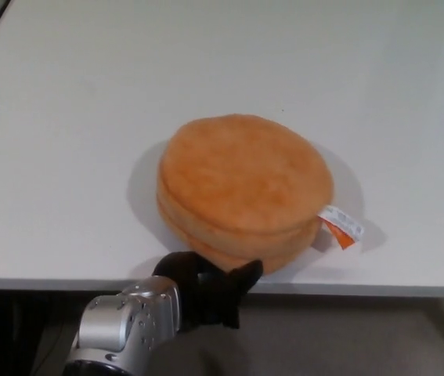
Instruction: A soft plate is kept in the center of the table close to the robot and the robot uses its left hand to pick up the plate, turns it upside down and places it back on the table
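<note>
Orange plush plate w/ white-orange tag, white table, black hand, silver wrist.

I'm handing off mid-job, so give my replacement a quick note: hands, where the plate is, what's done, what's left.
Left hand: at the table's near edge, fingers against the plate's front rim; whether it has a grip can't be seen.
Right hand: not in view.
Plate: orange, soft, lying flat near the front of the white table, tag on the robot's right side.
Done: the reach.
Left: likely grasp, lift, flip, set it back down.
</note>
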`<state>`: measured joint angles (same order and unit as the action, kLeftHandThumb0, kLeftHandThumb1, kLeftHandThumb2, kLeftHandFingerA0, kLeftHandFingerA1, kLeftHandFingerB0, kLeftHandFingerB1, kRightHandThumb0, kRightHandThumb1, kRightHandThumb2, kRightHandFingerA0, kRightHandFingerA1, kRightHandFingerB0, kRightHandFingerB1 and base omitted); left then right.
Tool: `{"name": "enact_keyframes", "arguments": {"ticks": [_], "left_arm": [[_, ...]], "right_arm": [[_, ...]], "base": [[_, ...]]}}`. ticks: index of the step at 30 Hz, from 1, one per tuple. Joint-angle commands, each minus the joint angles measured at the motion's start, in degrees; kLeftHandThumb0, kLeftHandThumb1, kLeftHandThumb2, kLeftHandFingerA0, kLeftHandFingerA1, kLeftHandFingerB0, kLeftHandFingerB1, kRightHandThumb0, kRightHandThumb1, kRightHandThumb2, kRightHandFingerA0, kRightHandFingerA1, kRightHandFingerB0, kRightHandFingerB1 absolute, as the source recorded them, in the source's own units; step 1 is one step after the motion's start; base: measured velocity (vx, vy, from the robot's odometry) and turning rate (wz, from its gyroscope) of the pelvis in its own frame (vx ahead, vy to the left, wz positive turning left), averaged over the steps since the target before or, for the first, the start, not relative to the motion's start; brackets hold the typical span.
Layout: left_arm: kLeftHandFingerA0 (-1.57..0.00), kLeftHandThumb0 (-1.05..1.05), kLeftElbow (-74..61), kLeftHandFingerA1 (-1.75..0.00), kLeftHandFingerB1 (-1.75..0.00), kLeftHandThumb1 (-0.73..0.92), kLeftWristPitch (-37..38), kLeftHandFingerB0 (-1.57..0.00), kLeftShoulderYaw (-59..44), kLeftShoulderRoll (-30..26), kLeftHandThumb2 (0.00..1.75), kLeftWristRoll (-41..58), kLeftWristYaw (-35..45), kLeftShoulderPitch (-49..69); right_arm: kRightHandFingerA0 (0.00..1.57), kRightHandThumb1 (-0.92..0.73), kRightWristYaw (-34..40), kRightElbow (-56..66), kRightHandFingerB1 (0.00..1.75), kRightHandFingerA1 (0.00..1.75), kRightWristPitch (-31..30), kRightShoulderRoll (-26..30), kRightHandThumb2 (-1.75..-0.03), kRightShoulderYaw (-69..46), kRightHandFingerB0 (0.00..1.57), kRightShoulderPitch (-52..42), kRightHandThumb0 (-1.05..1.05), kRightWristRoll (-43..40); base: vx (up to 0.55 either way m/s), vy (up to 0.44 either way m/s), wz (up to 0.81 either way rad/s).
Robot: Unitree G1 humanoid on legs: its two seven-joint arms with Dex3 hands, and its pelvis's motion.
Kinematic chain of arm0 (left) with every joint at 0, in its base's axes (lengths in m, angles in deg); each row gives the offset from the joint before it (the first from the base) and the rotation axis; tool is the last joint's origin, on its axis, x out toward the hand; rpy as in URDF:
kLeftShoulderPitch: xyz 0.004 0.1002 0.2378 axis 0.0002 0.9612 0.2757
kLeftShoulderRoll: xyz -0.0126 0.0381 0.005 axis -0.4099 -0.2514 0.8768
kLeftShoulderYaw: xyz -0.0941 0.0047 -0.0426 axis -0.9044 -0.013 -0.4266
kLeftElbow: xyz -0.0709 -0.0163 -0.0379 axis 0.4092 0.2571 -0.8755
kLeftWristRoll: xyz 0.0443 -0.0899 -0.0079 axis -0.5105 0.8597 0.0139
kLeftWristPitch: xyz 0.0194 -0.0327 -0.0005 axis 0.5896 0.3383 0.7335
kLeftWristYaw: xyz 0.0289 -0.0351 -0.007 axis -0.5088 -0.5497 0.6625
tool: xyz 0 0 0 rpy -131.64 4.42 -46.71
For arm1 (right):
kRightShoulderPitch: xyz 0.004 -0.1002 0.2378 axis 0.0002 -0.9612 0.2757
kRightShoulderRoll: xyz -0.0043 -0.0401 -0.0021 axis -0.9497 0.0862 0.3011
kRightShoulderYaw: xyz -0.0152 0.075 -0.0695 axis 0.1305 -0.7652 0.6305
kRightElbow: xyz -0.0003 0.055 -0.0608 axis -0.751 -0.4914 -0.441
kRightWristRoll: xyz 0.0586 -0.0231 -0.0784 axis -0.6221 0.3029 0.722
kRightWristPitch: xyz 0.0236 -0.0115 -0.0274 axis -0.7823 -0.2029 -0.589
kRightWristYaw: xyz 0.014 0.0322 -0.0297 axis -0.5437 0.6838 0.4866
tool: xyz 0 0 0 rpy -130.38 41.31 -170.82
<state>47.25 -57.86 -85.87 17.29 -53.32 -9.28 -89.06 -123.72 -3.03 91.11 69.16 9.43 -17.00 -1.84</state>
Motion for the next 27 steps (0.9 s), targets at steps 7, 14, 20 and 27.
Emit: {"name": "enact_keyframes", "arguments": {"ticks": [7, 14, 20, 27], "left_arm": [[-1.05, -0.45, -0.8, -1.75, -1.66, 0.68, 0.3, -0.79, -1.5, 0.0, 0.62, -3.1, -2.4, 4.8], [0.0, -1.05, -5.5, -0.14, -0.01, 0.66, 1.6, 0.0, 2.4, -6.4, 1.12, -1.6, 9.2, 7.0], [0.0, -1.05, -6.7, 0.0, 0.0, 0.87, 2.8, 0.0, 7.5, -10.9, 0.71, -3.9, 12.4, 6.1], [0.0, -1.05, -7.8, 0.0, 0.0, 0.84, 0.8, 0.0, 8.5, -13.0, 0.71, -3.7, 13.3, 5.6]], "right_arm": [[0.28, -0.72, 1.1, 0.6, 0.36, 0.58, -1.4, 0.7, -1.06, -0.5, 0.05, -0.4, -0.79, 0.0], [0.27, -0.71, 0.2, -0.6, 0.37, 0.58, -1.5, 0.8, -1.05, -0.3, 0.05, 0.2, -0.76, -0.8], [0.28, -0.74, 1.0, 0.9, 0.35, 0.59, -1.0, 0.8, -1.07, -0.5, 0.05, -0.7, -0.79, 0.2], [0.27, -0.72, 0.8, 1.6, 0.38, 0.59, -2.2, 0.8, -1.06, -0.4, 0.05, -1.2, -0.79, -0.6]], "base": [[0.0, 0.0, 0.0], [0.0, 0.0, 0.0], [0.0, 0.0, 0.0], [0.0, 0.0, 0.0]]}}
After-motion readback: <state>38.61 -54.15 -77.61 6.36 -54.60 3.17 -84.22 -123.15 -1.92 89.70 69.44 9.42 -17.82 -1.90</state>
